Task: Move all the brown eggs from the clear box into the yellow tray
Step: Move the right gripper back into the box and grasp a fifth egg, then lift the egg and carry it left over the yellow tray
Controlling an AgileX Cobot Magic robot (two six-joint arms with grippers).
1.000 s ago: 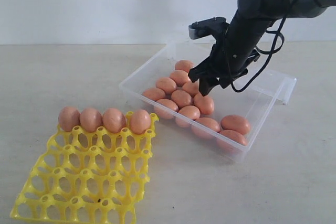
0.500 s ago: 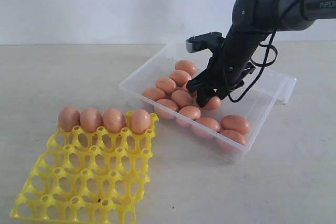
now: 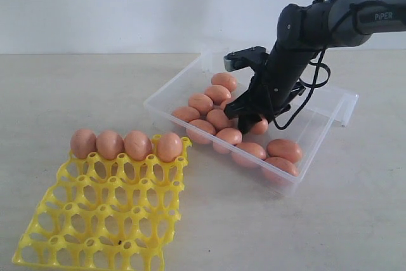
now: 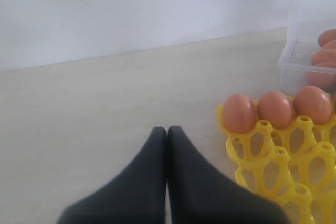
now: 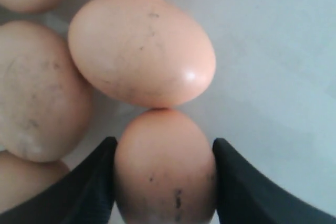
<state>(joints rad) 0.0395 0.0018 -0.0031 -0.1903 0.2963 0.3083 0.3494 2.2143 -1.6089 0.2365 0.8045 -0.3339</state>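
A: Lower than a second ago, the right gripper now sits down among the brown eggs in the clear box. Back then its tips hung just above them.

B: And the jaws?

A: They pinch one brown egg. Both dark fingers lie flat against its flanks.

B: Which way does it lie?

A: Its long axis runs straight out between the fingers, lengthwise with them. The far end touches a neighbour egg just beyond the fingertips, and that one lies slantwise across the jaws.

B: Blunt end or narrow end forward?

A: I cannot tell. The near end is cut off by the right wrist picture's edge. In the exterior view the fingers hide most of the egg.

B: What flanks the jaws?

A: Outside one finger, another egg sits close. Outside the other, bare box floor.

B: The yellow tray?

A: Well apart from those jaws, with four eggs upright along one edge row.

B: The left gripper?

A: Its jaws are pressed together with nothing between them. The tray's corner sits ahead of its tips and off to one side.
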